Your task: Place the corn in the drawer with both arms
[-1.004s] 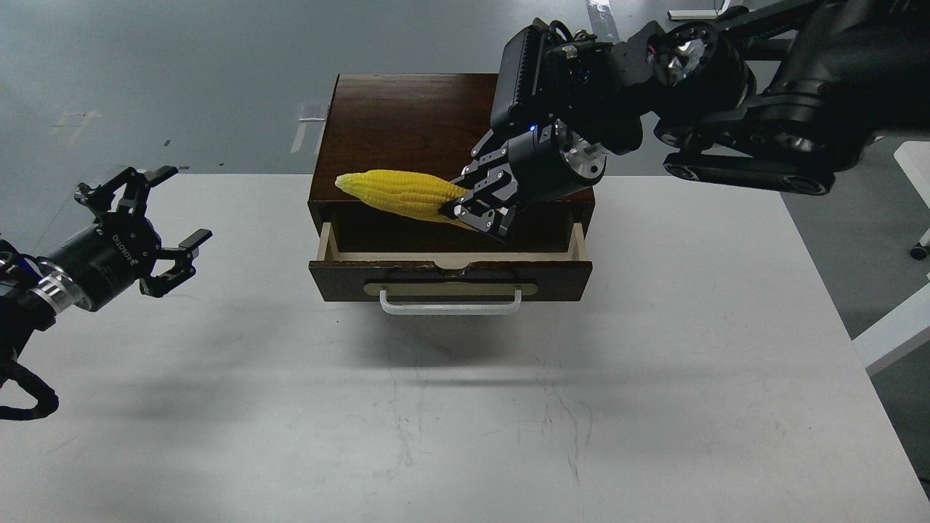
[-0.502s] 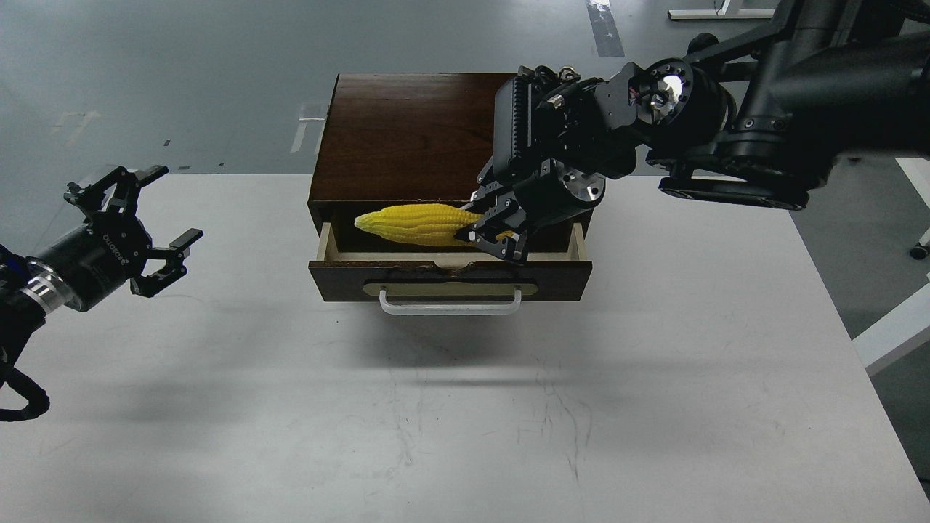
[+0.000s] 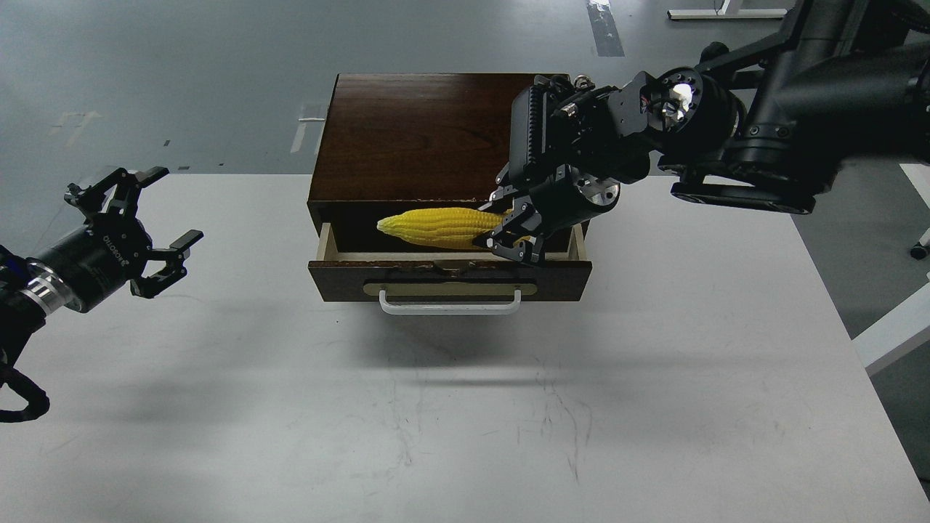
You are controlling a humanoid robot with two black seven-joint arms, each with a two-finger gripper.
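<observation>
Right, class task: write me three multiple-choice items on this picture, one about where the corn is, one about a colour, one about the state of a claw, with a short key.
1. Where is the corn?
A. On the table
B. Over the open drawer
C. On the cabinet top

2. What colour is the drawer's bar handle?
A. White
B. Red
C. Black

3. What is the left claw doing?
A. Holding the corn
B. Pulling the handle
C. Open and empty

Key: B, the cob hangs over the pulled-out drawer, its thick end in the right claw; A, the bar is white below the brass plate; C, its fingers are spread above the table, holding nothing.
</observation>
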